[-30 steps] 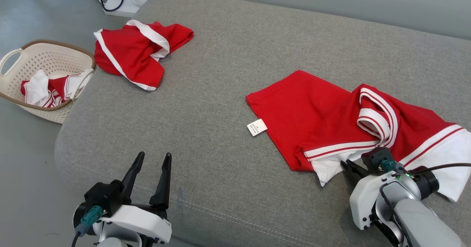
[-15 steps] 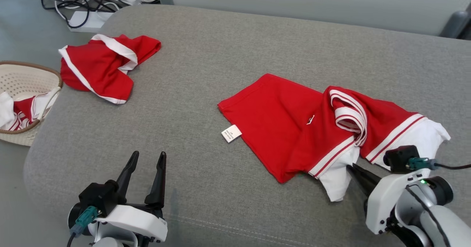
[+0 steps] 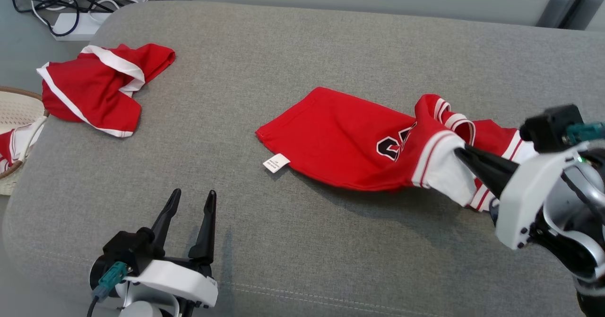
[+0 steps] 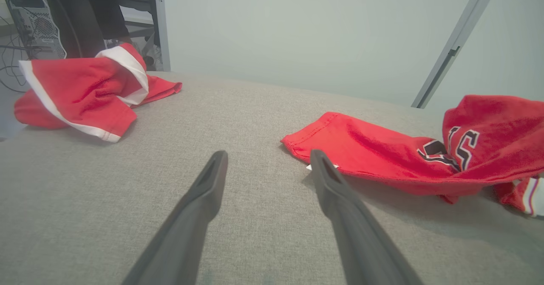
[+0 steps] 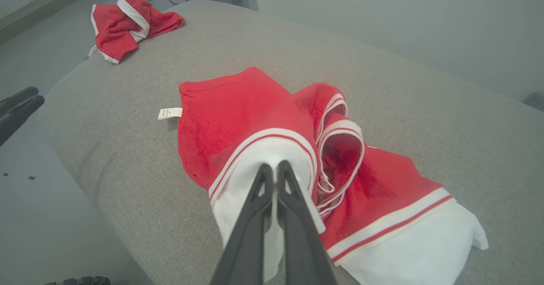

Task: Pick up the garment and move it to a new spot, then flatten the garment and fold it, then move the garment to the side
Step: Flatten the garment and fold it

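Jersey [image 3: 340,142] pinched at its white hem in our right gripper [image 3: 459,152], left gripper [image 3: 194,193] spread idle; we should lift high so cloth clears the couch [image 3: 283,47].

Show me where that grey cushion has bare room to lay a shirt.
Widest bare stretch: between the crumpled shirt and the jersey, down to the left gripper. The strip behind the jersey is free too. Crowded at the right, where the right gripper pinches it.
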Tool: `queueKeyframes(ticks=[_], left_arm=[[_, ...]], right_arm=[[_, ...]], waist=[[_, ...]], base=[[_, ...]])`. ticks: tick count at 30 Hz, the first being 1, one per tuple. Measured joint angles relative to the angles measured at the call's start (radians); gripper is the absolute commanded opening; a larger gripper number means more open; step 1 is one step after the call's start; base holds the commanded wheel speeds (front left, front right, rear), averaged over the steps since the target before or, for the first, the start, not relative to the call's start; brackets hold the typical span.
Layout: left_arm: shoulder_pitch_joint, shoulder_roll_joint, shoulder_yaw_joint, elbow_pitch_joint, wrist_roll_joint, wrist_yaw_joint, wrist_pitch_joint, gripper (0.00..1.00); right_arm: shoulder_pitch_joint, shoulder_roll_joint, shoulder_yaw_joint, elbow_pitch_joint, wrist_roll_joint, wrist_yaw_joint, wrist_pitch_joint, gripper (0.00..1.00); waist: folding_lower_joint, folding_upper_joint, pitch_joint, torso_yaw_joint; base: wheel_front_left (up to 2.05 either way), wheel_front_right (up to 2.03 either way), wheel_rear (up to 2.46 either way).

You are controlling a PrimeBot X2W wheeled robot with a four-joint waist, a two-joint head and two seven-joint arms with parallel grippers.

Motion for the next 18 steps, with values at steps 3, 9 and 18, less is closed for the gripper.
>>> queueKeyframes(ticks=[3, 9, 18], left_arm=[[-0.019, -0.003, -0.009, 0.003, 0.0, -0.002, 0.0, 1.0], [-0.064, -0.009, -0.025, 0.017, 0.0, -0.018, 0.0, 1.0], [-0.079, -0.018, -0.041, 0.046, 0.0, -0.027, 0.0, 1.0]], right_arm=[[-0.133, 0.016, 0.072, 0.077, 0.009, 0.0, -0.005, 0.0], [-0.328, 0.072, 0.216, 0.374, 0.029, 0.0, -0.165, 0.0], [-0.365, 0.144, 0.425, 0.653, 0.156, 0.0, -0.361, 0.0]], waist=[[0.0, 0.0, 0.015, 0.007], [0.0, 0.0, 0.042, 0.043], [0.0, 0.0, 0.049, 0.087]], base=[[0.0, 0.0, 0.0], [0.0, 0.0, 0.0], [0.0, 0.0, 0.0]])
